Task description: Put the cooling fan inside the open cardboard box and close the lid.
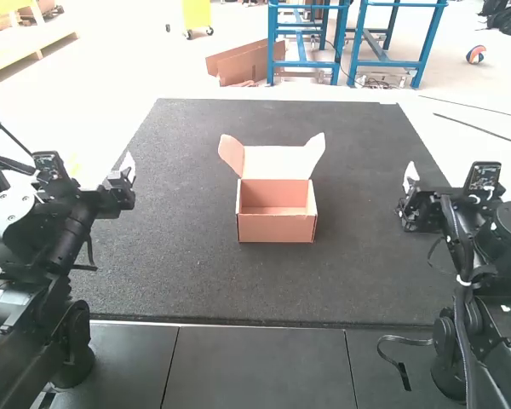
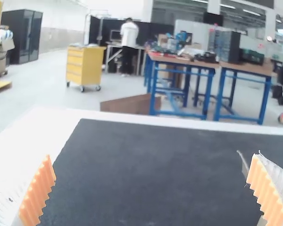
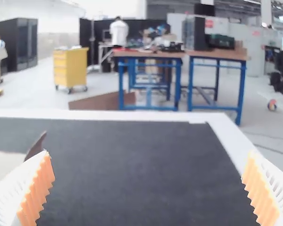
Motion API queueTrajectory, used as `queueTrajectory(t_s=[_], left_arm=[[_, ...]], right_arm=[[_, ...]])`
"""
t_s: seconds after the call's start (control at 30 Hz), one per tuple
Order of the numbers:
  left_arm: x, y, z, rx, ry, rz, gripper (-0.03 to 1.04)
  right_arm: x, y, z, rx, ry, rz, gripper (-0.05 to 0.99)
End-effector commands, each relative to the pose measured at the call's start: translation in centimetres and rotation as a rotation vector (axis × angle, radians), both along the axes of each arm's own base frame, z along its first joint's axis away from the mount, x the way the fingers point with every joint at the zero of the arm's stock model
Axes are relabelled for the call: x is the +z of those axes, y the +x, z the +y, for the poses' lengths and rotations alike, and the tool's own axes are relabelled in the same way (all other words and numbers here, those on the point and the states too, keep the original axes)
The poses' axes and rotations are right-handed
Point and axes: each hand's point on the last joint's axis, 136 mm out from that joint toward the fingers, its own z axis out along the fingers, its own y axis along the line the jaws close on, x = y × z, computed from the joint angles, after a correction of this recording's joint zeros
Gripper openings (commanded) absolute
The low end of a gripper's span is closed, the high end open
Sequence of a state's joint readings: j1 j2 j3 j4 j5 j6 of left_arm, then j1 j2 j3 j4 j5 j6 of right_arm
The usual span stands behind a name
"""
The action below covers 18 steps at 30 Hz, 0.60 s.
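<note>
Both spread wide — left gripper (image 1: 126, 172) and right gripper (image 1: 410, 181) sit at opposite edges of the black textured mat (image 1: 179, 221); we log the brown cardboard box (image 1: 277, 217) mid-mat between them, lid raised.

Front wall of the box (image 1: 276, 223) hid the near strip of its floor in the high view. Left arm (image 1: 34, 247) at 8 o'clock of it and right arm (image 1: 485, 256) at 4 o'clock were cropped by the frame. Left fingers (image 2: 37, 195) and right fingers (image 3: 33, 188) were not cropped. In the right wrist view, only a flap and part of the box's lid showed beside a finger.
</note>
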State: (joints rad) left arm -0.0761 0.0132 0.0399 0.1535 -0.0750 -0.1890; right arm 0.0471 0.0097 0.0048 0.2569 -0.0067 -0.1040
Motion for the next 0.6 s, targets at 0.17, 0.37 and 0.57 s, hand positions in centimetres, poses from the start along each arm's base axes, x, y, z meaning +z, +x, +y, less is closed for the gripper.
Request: queueTrajectory(t_s=[0.17,0.37,0.57], left_arm=[[7.7,-0.8,1.0,0.052,-0.025,-0.084,0.96],[10.1,0.9,1.7,0.102,-0.022,-0.027,0.96],[11.6,2.9,2.5,0.155,-0.013,0.092,0.96]], right_arm=[[7.1,-1.8,-1.2,-0.072,-0.044,-0.123,0.91],[10.9,-1.9,-2.0,-0.119,-0.072,-0.116,0.91],[15.1,-0.2,-4.0,-0.205,0.022,-0.036,0.91]])
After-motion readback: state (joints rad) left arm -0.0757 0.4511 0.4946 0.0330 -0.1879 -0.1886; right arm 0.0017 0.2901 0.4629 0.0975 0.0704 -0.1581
